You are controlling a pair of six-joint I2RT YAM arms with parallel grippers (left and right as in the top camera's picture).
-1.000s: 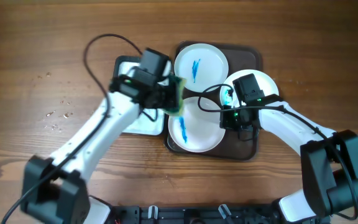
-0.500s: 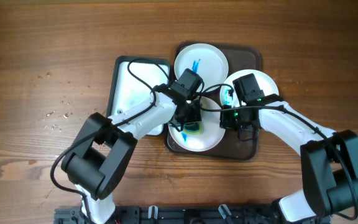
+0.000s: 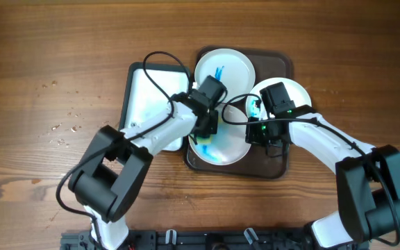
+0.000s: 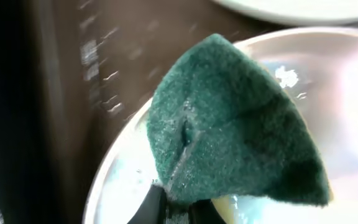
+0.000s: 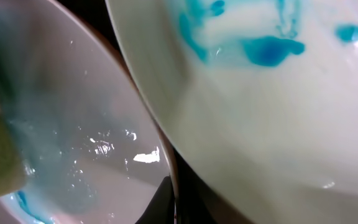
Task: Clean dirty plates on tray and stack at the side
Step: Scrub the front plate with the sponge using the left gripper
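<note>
The dark tray (image 3: 275,165) holds three white plates. The far plate (image 3: 233,64) has a blue streak. The right plate (image 3: 298,92) has blue smears, seen close in the right wrist view (image 5: 260,93). My left gripper (image 3: 207,129) (image 4: 179,200) is shut on a green sponge (image 4: 229,124) and presses it on the near plate (image 3: 232,150), which has a pale teal smear. My right gripper (image 3: 256,132) (image 5: 174,202) is shut on that plate's right rim (image 5: 92,143).
A white-lined rectangular tub (image 3: 148,97) stands just left of the tray. Bare wood tabletop (image 3: 47,69) lies all around. Small specks (image 3: 64,132) lie on the table to the left. Black cables loop over the tub and the plates.
My left arm swung the sponge from beside the tub onto the near plate, then shifted slightly left. The blue streak there is now a pale smear. The right arm has not moved.
</note>
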